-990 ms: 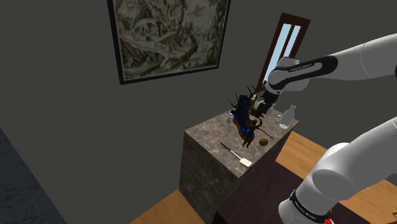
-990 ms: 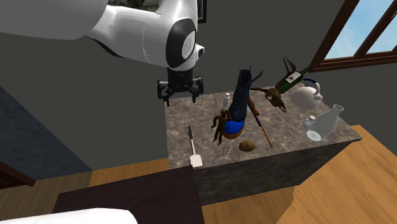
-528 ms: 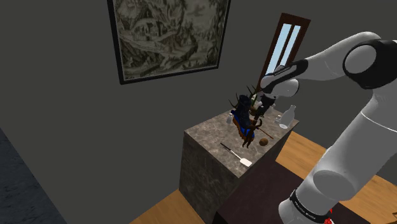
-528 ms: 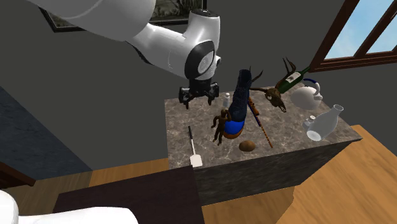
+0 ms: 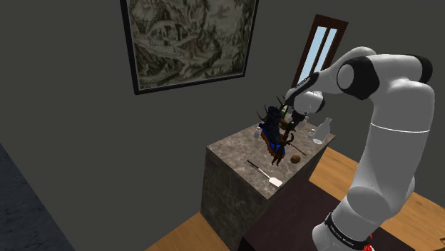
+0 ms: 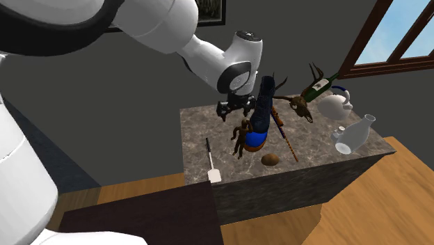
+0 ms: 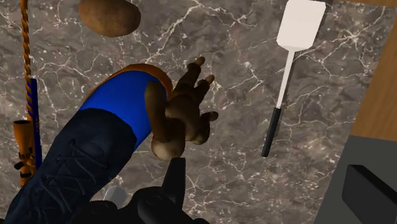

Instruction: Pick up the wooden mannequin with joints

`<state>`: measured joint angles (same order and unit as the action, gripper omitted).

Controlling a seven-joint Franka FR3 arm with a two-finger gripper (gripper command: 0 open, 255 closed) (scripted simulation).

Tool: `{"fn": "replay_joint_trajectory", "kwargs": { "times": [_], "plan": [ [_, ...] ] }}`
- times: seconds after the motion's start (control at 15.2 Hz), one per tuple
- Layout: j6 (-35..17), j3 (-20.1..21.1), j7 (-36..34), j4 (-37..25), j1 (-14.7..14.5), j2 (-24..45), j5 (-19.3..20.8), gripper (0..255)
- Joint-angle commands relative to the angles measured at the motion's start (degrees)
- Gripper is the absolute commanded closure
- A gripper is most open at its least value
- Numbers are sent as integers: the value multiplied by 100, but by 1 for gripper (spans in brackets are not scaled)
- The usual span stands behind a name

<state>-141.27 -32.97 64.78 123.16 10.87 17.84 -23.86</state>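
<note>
The brown jointed mannequin [image 7: 181, 119] leans against a tall dark boot [image 7: 76, 168] with a blue and orange sole on the marble-topped block [image 7: 229, 70]. My gripper [image 7: 273, 188] hangs open above it. The mannequin sits just beyond the left finger [image 7: 175, 179], and the right finger [image 7: 370, 191] stands far to the side, so nothing is held. From the second exterior view the gripper [image 6: 233, 111] hovers just above and behind the mannequin [image 6: 240, 139], beside the boot [image 6: 263, 104]. In the shoulder view the hand [image 5: 289, 120] is over the mannequin [image 5: 278, 147].
A white spatula with a black handle [image 6: 211, 160], a brown lump [image 6: 270, 159] and a long orange-blue stick [image 6: 285, 136] lie near the mannequin. Farther along the block stand an antlered skull [image 6: 304, 104], a bottle [image 6: 321, 85], a teapot [image 6: 334, 106] and a white vase [image 6: 351, 137]. Wooden floor [image 6: 362, 209] surrounds the block.
The arm has swung toward the second exterior view's right, carrying the open gripper from the block's far corner to just over the boot and mannequin. The objects have not moved.
</note>
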Motion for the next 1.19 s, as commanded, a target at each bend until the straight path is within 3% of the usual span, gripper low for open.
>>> {"fn": "replay_joint_trajectory", "kwargs": {
  "times": [0.0, 0.26, 0.92, 0.99, 1.12],
  "plan": [
    [30, 168, 346, -472, 277, 500, -357, 0],
    [86, 485, 814, -1376, 824, 1372, -802, 0],
    [-253, 761, 1072, -1488, 1041, 1843, -1133, 0],
    [-256, 760, 1077, -1479, 1042, 1838, -1134, 255],
    [-260, 760, 1077, -1470, 1039, 1833, -1134, 255]
  ]
}}
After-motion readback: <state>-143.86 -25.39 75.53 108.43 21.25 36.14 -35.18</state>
